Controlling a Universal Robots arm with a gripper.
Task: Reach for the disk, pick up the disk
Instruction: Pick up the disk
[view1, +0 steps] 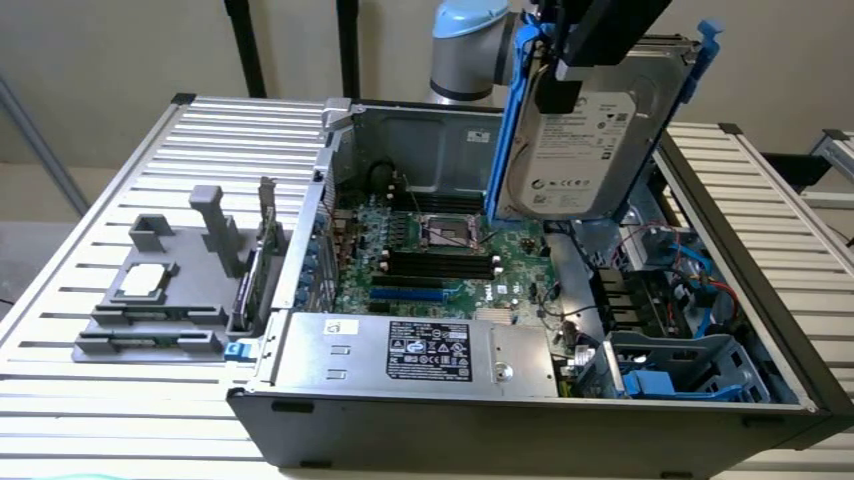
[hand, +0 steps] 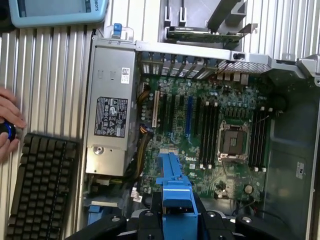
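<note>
The disk (view1: 587, 150), a silver-gray hard drive with a white label in a blue plastic frame, hangs tilted in the air over the open computer case (view1: 400, 420), above the motherboard's far right part in the exterior view. My gripper (view1: 577, 80) comes down from above and is shut on the disk's upper end. In the wrist view the blue frame (hand: 174, 192) sticks out between my dark fingers (hand: 145, 220), with the motherboard (hand: 200, 125) far below it.
A silver labelled power-supply box (view1: 414, 350) lies at the case's near side. A blue drive cage (view1: 681, 365) sits at the case's right. A gray fixture (view1: 160, 310) holding a small square chip (view1: 144, 282) stands on the slatted table. A keyboard (hand: 40, 185) and a hand (hand: 7, 125) are beside the case.
</note>
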